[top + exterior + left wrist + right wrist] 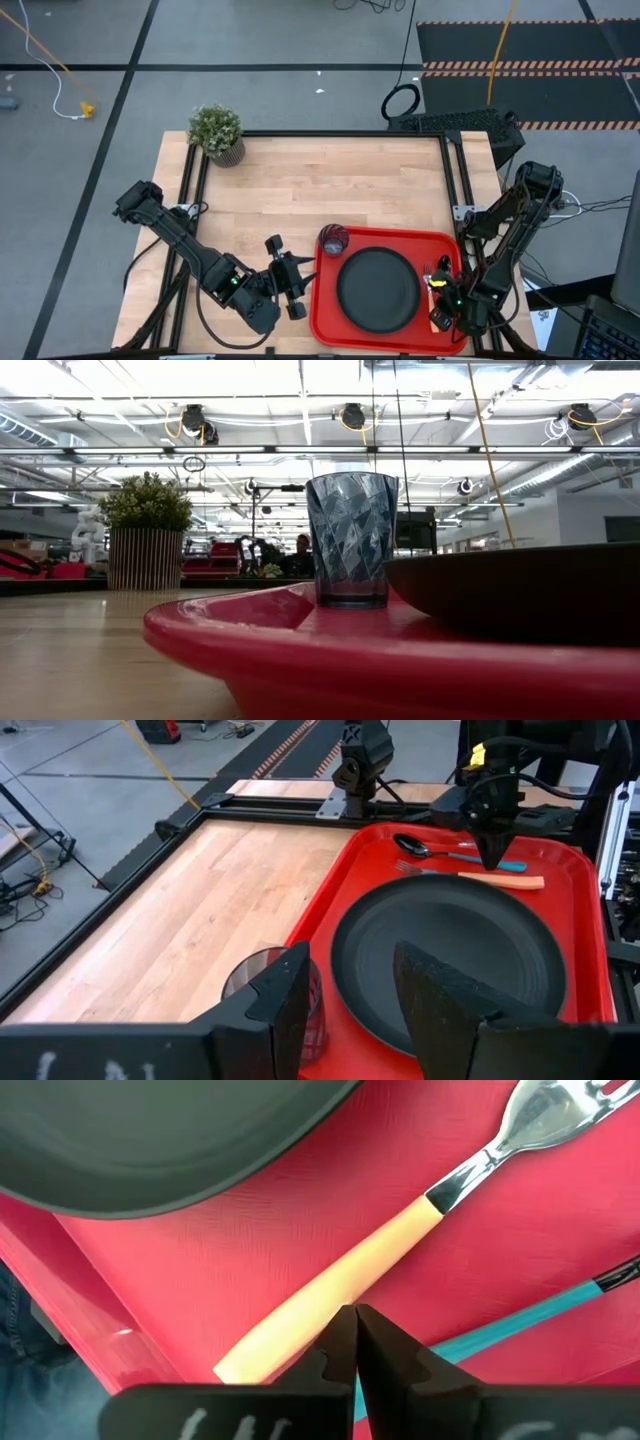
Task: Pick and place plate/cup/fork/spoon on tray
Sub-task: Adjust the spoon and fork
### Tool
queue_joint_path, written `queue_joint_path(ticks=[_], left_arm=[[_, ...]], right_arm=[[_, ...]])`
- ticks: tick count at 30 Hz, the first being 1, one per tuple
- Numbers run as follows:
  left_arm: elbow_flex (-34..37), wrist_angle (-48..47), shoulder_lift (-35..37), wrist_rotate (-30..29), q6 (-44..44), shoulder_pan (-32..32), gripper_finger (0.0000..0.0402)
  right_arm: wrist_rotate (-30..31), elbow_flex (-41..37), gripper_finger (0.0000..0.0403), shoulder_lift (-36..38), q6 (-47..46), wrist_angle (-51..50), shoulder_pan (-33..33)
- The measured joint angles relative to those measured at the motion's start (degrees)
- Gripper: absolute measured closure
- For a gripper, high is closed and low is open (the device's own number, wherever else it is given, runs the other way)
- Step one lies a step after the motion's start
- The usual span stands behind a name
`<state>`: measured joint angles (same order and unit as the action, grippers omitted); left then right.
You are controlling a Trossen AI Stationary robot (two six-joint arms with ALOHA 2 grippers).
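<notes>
The red tray (325,320) lies at the table's near right. On it rest the black plate (377,285), the glass cup (333,240) upright at the tray's far left corner, and the orange-handled fork (490,880) and blue-handled spoon (450,854) flat along the tray's right side. My right gripper (445,300) is shut and points down over the fork's handle (330,1295). My left gripper (290,285) is open and empty, level just left of the tray's left rim, facing the plate (450,950) with the cup (265,975) beside one finger. My right gripper's shut fingertips (345,1342) stand directly over the fork's orange handle, near its middle, coming from above. I cannot tell whether they touch it. The fork lies flat on the tray.
A potted plant (216,133) stands at the table's far left corner. Bare wooden tabletop (330,185) lies beyond the tray and to its left. Black frame rails (455,170) run along the table's sides. The tray's raised rim (300,650) stands in front of the cup (350,540).
</notes>
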<state>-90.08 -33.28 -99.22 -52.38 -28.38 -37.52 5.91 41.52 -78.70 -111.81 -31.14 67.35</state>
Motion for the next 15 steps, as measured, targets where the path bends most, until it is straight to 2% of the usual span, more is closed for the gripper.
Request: queue_joint_path(ticks=[9,15], left_arm=[[0.00,0.01,0.00,0.00,0.02,0.00,0.0252],[0.00,0.02,0.00,0.00,0.04,0.00,0.0252]], right_arm=[[-0.38,0.00,0.0403,0.00,0.24,-0.17,0.00],[-2.80,0.04,0.0403,-0.58,1.50,0.06,0.02]])
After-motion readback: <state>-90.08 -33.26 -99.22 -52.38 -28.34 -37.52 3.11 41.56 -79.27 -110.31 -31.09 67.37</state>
